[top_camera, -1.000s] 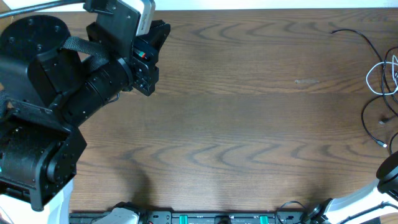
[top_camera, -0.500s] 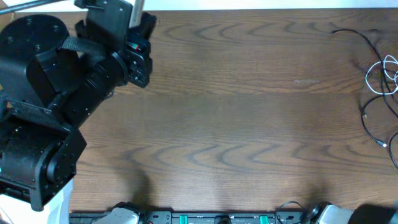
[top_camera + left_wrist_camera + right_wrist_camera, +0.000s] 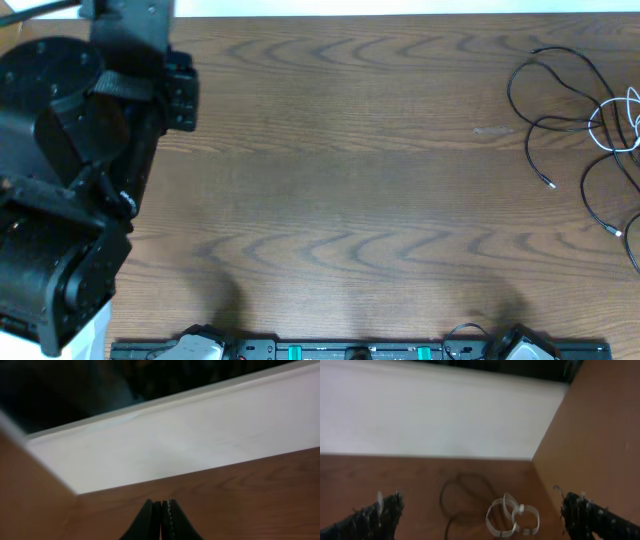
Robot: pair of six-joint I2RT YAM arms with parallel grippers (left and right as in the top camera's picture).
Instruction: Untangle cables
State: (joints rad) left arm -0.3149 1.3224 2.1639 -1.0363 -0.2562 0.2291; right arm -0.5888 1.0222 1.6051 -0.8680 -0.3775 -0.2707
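Note:
The cables lie at the table's far right. A black cable (image 3: 545,95) loops from the back edge toward the middle, and a second black cable (image 3: 595,195) curves nearer the front. A white cable (image 3: 612,125) sits coiled among them. In the right wrist view the white cable (image 3: 512,516) shows as loose loops with a black cable (image 3: 455,495) to its left. My right gripper (image 3: 482,515) is open, its fingers wide apart either side of the cables, above them. My left gripper (image 3: 161,512) is shut and empty over the back left corner.
The left arm (image 3: 70,170) fills the table's left side. The table's back edge (image 3: 200,472) meets a white surface. A rail with connectors (image 3: 350,350) runs along the front edge.
The left arm has swung back to the left. The right arm has left the overhead view. A black cable now lies spread further toward the middle of the table.

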